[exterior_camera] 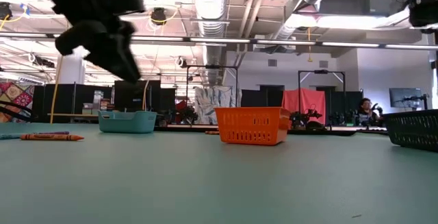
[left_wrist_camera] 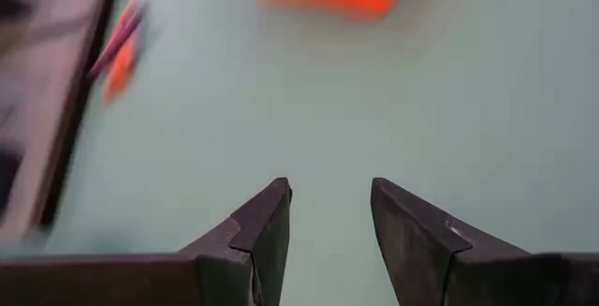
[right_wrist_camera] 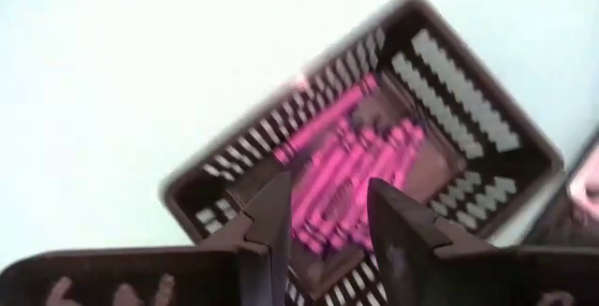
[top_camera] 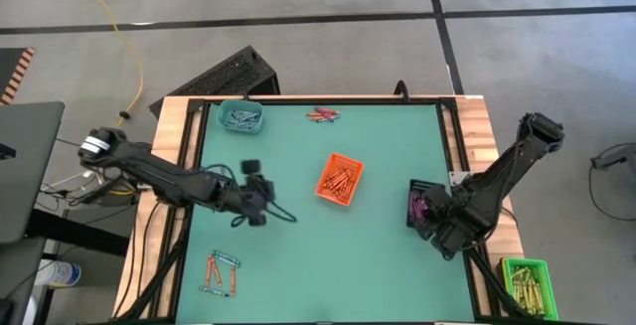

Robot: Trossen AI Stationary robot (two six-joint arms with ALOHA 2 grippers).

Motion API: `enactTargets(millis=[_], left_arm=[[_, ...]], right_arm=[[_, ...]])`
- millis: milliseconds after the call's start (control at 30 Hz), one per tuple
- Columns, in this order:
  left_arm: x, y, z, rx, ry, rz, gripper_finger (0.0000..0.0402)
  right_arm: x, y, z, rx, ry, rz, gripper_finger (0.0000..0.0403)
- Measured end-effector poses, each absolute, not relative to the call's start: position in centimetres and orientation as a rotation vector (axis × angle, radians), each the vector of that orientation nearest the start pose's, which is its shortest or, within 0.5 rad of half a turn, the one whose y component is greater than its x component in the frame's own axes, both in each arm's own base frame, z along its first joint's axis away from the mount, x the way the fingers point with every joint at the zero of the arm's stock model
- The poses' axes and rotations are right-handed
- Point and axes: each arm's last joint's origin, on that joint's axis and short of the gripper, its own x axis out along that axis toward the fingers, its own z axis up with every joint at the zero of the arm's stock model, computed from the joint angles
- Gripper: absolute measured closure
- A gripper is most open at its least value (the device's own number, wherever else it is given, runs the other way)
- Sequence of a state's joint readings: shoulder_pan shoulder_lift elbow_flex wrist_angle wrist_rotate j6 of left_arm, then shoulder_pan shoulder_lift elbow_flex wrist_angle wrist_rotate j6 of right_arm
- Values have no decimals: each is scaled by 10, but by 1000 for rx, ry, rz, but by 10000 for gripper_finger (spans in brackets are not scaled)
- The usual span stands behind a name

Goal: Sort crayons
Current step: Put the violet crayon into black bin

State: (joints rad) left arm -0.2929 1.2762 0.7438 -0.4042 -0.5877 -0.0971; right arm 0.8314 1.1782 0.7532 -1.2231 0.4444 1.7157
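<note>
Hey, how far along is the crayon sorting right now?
Mostly done: the orange basket, teal basket and dark basket already hold crayons. The right pincer is open directly over the dark basket's pink crayons; the left pincer is open and empty above the mat. Left: loose crayons near the front-left and far edge.

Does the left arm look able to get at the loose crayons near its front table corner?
Probably yes: the left gripper hangs open over bare mat, and nothing lies between it and those crayons.
</note>
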Motion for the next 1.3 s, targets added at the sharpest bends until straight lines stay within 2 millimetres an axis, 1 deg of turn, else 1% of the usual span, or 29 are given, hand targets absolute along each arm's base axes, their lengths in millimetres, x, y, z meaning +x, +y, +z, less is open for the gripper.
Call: enactTargets(millis=[67,167,233,333,500,600,733,900,1067,1300], left_arm=[[220,-46,214,237,880,394,262],[200,-33,215,84,956,542,262],[189,-26,211,-3,990,640,262],[181,-18,199,-94,1022,728,262],[171,-6,178,-178,1093,810,262],[166,-2,169,-215,1115,837,262],[164,-2,165,-254,1124,850,262],[162,-1,161,-257,1129,856,262],[158,-2,156,-278,1151,855,262],[151,2,149,-347,1165,921,262]], right_arm=[[119,110,212,437,1011,-755,271],[124,112,218,375,930,-711,271],[128,113,222,332,870,-677,271],[135,115,226,268,790,-625,271],[149,116,229,200,748,-550,271],[156,116,230,168,738,-514,271],[161,114,231,126,734,-493,271],[164,110,231,115,738,-507,271],[165,110,225,117,732,-504,271],[166,110,222,119,731,-502,271]])
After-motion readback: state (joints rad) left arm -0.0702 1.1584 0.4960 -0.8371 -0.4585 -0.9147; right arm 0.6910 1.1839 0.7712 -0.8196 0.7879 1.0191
